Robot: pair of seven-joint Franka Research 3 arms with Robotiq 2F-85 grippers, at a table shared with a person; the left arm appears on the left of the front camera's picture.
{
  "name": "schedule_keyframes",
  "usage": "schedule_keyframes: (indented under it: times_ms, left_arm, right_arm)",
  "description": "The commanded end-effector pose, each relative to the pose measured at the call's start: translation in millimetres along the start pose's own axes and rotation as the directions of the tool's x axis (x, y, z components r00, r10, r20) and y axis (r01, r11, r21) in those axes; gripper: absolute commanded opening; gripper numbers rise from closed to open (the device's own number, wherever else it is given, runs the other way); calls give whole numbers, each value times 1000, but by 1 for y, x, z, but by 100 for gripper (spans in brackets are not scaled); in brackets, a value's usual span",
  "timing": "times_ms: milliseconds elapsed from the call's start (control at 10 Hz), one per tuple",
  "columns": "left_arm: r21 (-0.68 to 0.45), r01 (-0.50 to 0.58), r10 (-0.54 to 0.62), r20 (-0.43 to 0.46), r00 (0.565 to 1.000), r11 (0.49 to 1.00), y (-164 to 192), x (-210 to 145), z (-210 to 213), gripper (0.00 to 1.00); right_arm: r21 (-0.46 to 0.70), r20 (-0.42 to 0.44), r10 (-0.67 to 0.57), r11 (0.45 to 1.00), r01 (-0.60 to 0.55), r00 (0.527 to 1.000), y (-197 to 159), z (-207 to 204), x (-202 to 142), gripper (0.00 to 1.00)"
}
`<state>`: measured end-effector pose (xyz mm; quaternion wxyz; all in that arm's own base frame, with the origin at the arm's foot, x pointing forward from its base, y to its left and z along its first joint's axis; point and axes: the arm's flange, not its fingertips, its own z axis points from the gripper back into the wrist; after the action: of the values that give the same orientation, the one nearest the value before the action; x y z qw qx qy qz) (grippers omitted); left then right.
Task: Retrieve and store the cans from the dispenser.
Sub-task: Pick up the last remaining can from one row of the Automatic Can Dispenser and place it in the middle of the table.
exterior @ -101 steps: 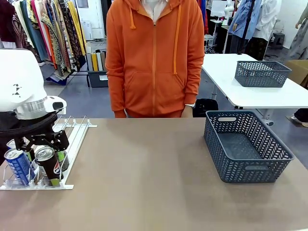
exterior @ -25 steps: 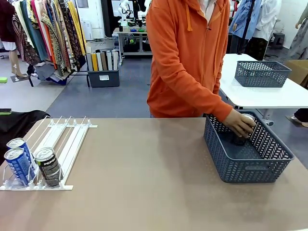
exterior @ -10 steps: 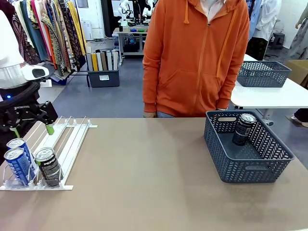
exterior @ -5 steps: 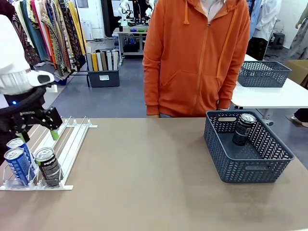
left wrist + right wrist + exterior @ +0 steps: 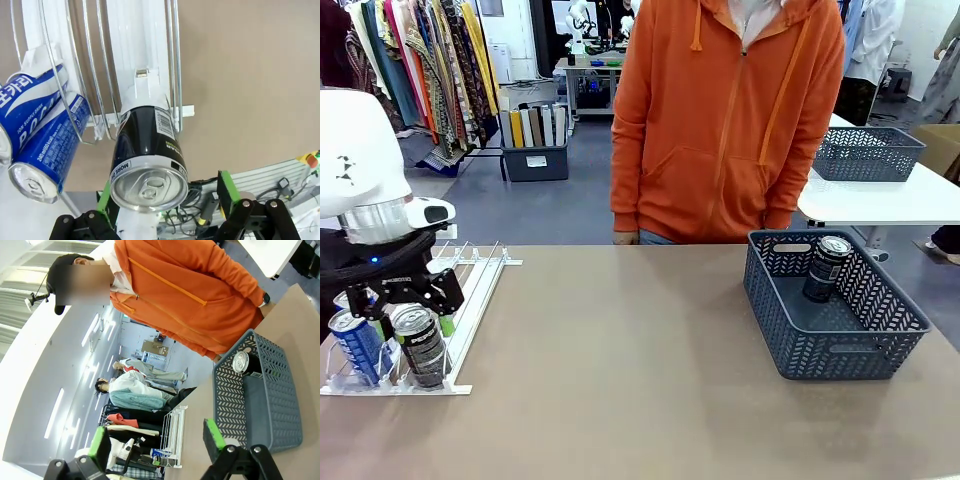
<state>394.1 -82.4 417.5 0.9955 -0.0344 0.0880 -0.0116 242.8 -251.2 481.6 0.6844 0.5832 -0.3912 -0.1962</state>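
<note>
The dispenser [image 5: 470,290] lies at the table's left, with two blue cans [image 5: 358,345] and one black can [image 5: 421,347] at its front end. My left gripper [image 5: 412,318] is open and lowered over the black can [image 5: 146,137], one green pad on each side of its silver top, the right pad clearly apart from it. The blue cans [image 5: 42,150] lie in the neighbouring rails [image 5: 135,50]. Another black can [image 5: 825,267] stands in the blue-grey mesh basket [image 5: 840,345]. My right gripper [image 5: 156,440] is open and empty, raised, looking toward the basket [image 5: 260,405].
A person in an orange hoodie [image 5: 725,120] stands at the far side of the table, arms down, hands off the table. Bare brown tabletop [image 5: 620,360] lies between dispenser and basket. A white table with another mesh basket [image 5: 865,152] stands behind.
My left arm has come down and forward along the dispenser, from above its rear rails to around the black can at the front. The can in the basket has not moved.
</note>
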Motion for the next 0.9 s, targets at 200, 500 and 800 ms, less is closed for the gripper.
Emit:
schedule_keyframes:
  times_ms: [200,500,800]
  left_arm:
    - [31,-54,53,31,998,998,5,11,-7,100]
    - [27,-32,31,18,999,999,4,13,-12,100]
    - [36,-45,43,34,998,998,5,14,-11,94]
  right_arm:
    - [23,19,14,1000,-15,1000,3,-3,4,100]
    - [23,19,14,1000,-15,1000,3,-3,4,100]
    - [23,19,14,1000,-15,1000,3,-3,4,100]
